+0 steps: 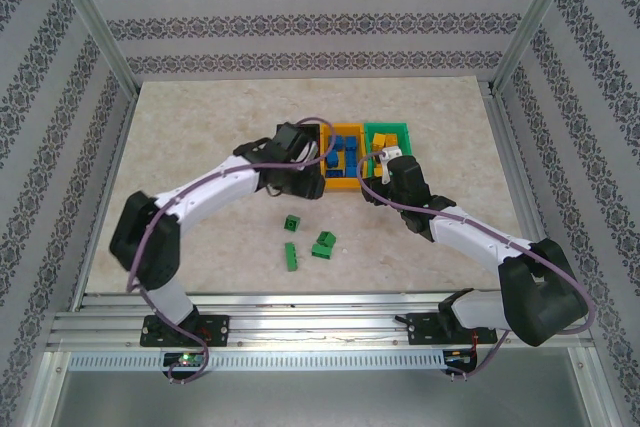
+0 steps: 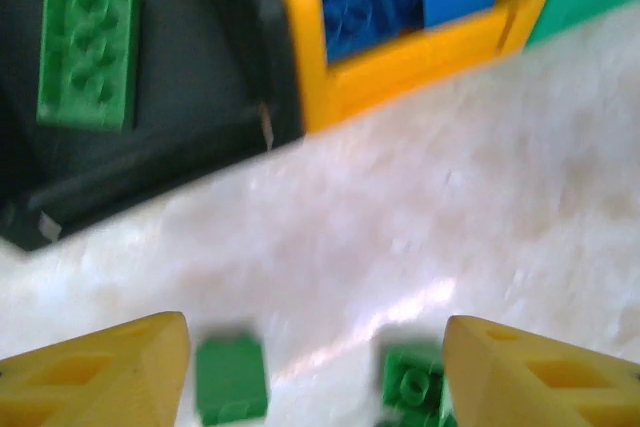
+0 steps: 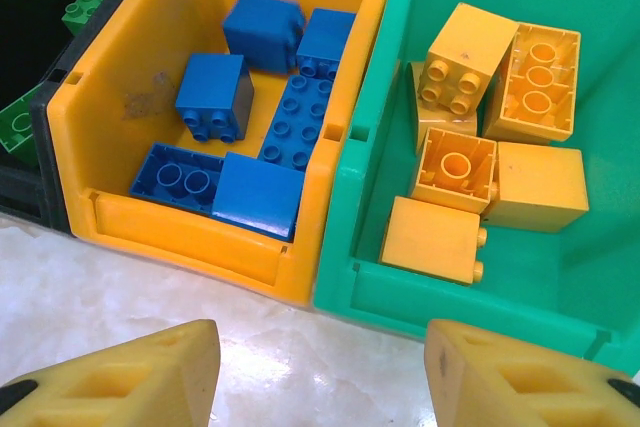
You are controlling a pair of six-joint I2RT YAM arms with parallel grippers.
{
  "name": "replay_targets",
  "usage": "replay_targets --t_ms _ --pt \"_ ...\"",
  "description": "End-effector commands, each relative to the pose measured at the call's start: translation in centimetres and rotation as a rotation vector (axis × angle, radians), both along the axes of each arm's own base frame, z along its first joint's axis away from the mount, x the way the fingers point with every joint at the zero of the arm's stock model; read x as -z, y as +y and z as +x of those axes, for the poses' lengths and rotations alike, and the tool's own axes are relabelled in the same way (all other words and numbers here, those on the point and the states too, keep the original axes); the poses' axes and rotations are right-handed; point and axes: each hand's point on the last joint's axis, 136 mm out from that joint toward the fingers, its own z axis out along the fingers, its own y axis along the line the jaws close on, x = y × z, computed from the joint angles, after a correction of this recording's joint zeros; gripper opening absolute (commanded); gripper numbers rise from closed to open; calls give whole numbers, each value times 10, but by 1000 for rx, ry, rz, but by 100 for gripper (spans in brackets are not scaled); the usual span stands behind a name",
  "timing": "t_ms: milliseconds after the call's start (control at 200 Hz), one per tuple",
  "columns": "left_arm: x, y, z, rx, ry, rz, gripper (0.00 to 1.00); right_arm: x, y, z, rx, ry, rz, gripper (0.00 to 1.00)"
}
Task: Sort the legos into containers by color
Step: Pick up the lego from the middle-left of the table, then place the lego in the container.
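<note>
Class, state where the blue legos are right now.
In the right wrist view, the blue legos lie inside the yellow-orange bin, between the black bin and the green bin.

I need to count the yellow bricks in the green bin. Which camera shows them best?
Right wrist: it looks down into the green bin, with the yellow bricks sharp and separate. Top external shows them tiny and hard to separate. Left wrist shows a blurred corner of the bin.
</note>
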Motion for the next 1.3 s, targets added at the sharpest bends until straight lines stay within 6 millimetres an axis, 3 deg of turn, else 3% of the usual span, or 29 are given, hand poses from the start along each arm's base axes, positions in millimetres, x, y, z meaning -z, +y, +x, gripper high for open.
replay_targets --t_ms 0,110,280,425,565,680,814,1019,1134,1224,1294 --pt "19 15 -31 -13 83 16 76 1 2 1 8 -7 10 57" --pt "39 24 -46 0 128 49 80 4 3 2 7 -1 7 57" --pt "68 19 -44 26 202 80 78 6 2 2 7 4 0 57" --pt "88 13 -39 31 252 86 59 5 2 2 7 2 1 57" --pt "92 12 -39 31 270 85 44 4 1 2 9 -4 -1 57" --pt "79 17 -34 24 227 95 27 3 2 1 6 -5 1 57" --pt "47 27 -14 -3 136 87 26 2 6 1 -9 0 14 57" --pt "1 49 42 -67 26 28 29 -2 32 -12 -107 50 95 57" --pt "-11 50 78 -74 -9 2 34 13 54 -34 -147 138 166 56" --pt "-10 49 99 -67 -19 31 54 30 77 -56 -203 225 173 56" --pt "-10 46 104 -57 -1 43 60 42 93 -72 -242 284 143 57"
